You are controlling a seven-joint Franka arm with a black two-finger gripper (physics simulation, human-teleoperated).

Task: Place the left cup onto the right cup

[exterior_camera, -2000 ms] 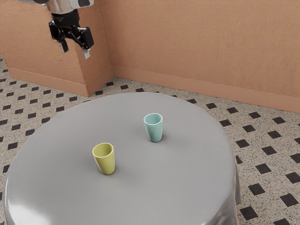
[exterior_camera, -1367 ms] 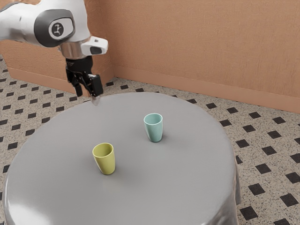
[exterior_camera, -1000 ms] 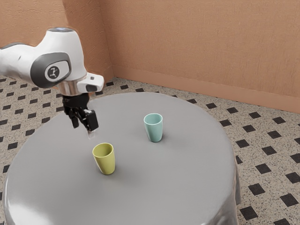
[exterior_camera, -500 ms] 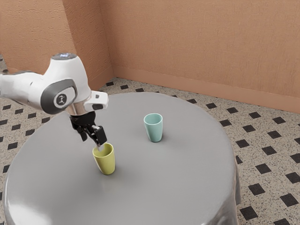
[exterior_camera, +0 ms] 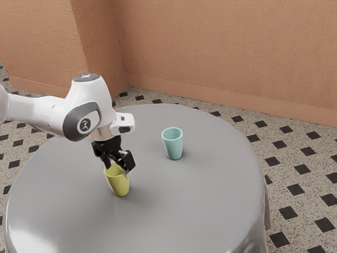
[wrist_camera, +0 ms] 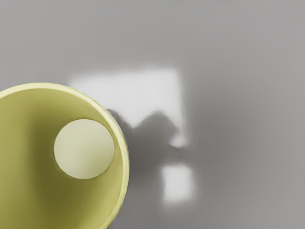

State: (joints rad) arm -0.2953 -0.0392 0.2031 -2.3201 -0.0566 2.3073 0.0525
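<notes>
The yellow-green cup [exterior_camera: 118, 184] stands upright on the round grey table [exterior_camera: 210, 200], toward the exterior view's left. The teal cup [exterior_camera: 172, 143] stands upright farther back and toward the exterior view's right, a short gap away. My gripper [exterior_camera: 120, 166] is down at the yellow-green cup's rim, fingers open and pointing down over the side of the rim that faces the teal cup. In the wrist view the yellow-green cup [wrist_camera: 28, 191] is seen from above, close under my hand, with its pale bottom showing; my hand's shadow lies on the table [wrist_camera: 238, 95] beside it.
The table's edge drops to a checkered floor [exterior_camera: 295, 158] all round. An orange wall [exterior_camera: 237, 47] and a corner pillar [exterior_camera: 95, 37] stand behind the table. Bare tabletop lies in front of and to the right of both cups.
My arm has come down from high at the upper left, moving right and lower, until the gripper reached the yellow-green cup's rim. Neither cup has moved.
</notes>
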